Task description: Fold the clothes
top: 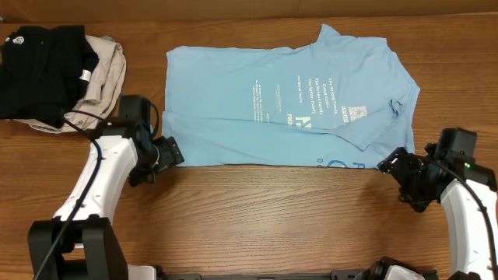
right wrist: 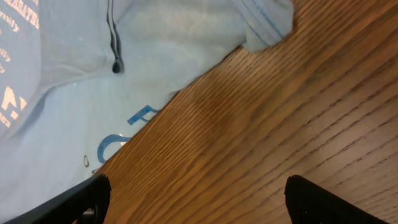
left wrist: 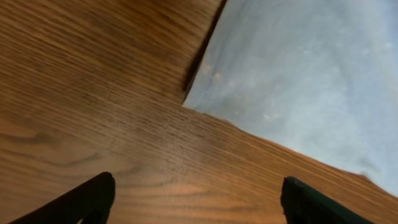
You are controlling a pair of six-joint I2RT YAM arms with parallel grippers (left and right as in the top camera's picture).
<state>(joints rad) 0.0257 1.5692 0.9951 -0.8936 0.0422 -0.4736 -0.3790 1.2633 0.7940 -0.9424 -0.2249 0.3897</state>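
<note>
The light sky-blue T-shirt (top: 288, 97) lies spread flat on the table, partly folded, with white lettering facing up. My left gripper (top: 173, 152) is open and empty at the shirt's near-left corner, which shows in the left wrist view (left wrist: 298, 81). My right gripper (top: 391, 166) is open and empty just off the shirt's near-right corner. The right wrist view shows that shirt edge (right wrist: 93, 93) with blue lettering and bare wood between the fingers.
A black garment (top: 35, 70) and a beige garment (top: 101, 78) lie piled at the far left of the wooden table (top: 272, 210). The left arm runs from the near-left edge, the right arm from the near-right.
</note>
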